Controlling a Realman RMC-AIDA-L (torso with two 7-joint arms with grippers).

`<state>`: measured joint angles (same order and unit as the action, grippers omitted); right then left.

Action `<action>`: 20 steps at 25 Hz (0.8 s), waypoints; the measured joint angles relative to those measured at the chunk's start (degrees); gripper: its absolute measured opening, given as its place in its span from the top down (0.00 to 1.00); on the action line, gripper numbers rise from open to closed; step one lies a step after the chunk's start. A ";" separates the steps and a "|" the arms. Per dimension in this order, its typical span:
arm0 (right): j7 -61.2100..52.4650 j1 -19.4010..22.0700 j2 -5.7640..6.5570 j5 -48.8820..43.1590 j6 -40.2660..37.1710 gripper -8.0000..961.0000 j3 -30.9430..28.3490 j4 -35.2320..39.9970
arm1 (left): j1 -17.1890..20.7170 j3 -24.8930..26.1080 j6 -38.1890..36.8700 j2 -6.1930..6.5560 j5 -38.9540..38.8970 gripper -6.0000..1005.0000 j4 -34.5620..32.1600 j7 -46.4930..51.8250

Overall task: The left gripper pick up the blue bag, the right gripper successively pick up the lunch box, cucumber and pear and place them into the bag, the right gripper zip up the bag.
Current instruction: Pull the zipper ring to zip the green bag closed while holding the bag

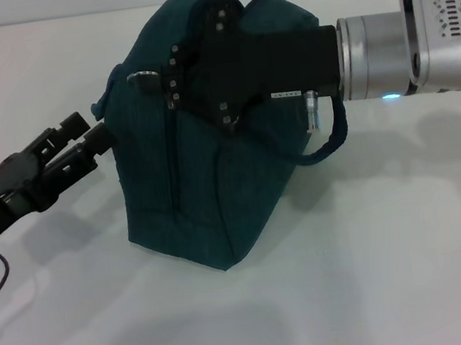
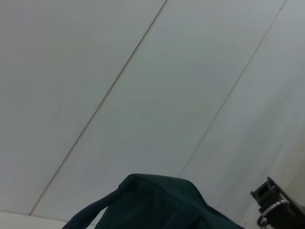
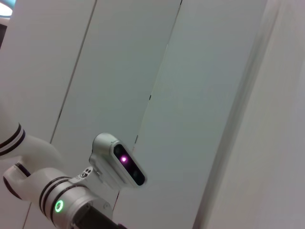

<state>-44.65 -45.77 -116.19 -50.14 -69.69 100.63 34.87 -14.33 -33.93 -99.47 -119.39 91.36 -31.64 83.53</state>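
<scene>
The blue bag (image 1: 206,185) stands upright on the white table, its top drawn closed. My right gripper (image 1: 160,79) reaches across the top of the bag and is shut on the metal ring zipper pull (image 1: 144,78) at the bag's left end. The ring (image 2: 269,213) hangs at that claw's tip in the left wrist view, beside the bag's top (image 2: 157,205). My left gripper (image 1: 90,131) is at the bag's left side, fingers apart, tips just at the fabric, holding nothing. The lunch box, cucumber and pear are out of view.
One loop handle (image 1: 333,135) hangs off the bag's right side under my right wrist. The white table (image 1: 384,271) stretches in front of and to the right of the bag. The left arm's wrist with its green light (image 3: 59,206) shows in the right wrist view.
</scene>
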 joint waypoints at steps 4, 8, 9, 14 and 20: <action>0.00 -0.01 0.00 0.03 0.00 0.97 0.00 0.08 | -0.75 0.01 1.81 0.01 1.34 0.12 0.22 0.21; 0.00 0.13 0.00 0.46 -0.18 0.97 0.00 0.12 | -1.72 0.01 2.62 -0.06 2.60 0.13 0.51 0.33; 0.00 0.27 0.00 0.58 -0.29 0.97 0.00 0.23 | -1.89 0.00 2.72 -0.06 2.75 0.13 0.57 0.31; 0.00 0.83 0.00 0.67 -0.31 0.97 0.01 0.71 | -2.04 0.01 3.25 -0.07 2.76 0.19 0.62 0.09; 0.00 1.33 0.00 0.67 -0.29 0.97 0.09 0.74 | -2.10 0.00 3.41 -0.14 2.73 0.42 0.71 -0.51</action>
<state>-44.65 -44.44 -116.19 -49.47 -69.98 100.73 35.61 -16.43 -33.92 -96.07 -119.53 94.09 -30.93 83.02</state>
